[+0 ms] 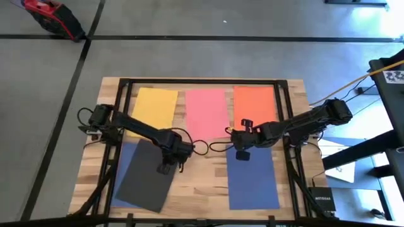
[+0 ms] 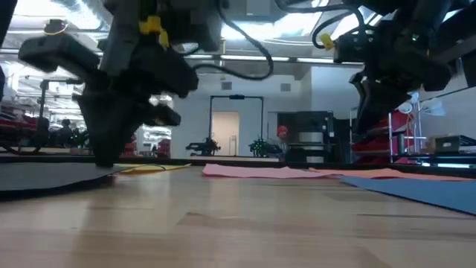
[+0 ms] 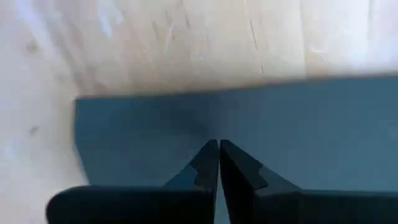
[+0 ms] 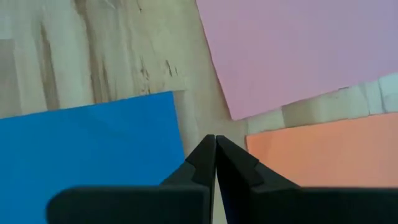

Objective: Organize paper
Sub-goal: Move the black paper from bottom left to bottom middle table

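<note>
Left arm pressing on the black sheet, right arm poised where three sheets nearly meet

On the desk, yellow paper, pink paper and orange paper line the far edge; the blue sheet sits near the front right, the black sheet skewed at the front left. The left gripper, clenched with nothing between its fingers, rests on the black sheet; I'd drag it slowly, pressing lightly, to square it with the desk edge. The right gripper, also clenched empty, hangs above bare wood.
</note>
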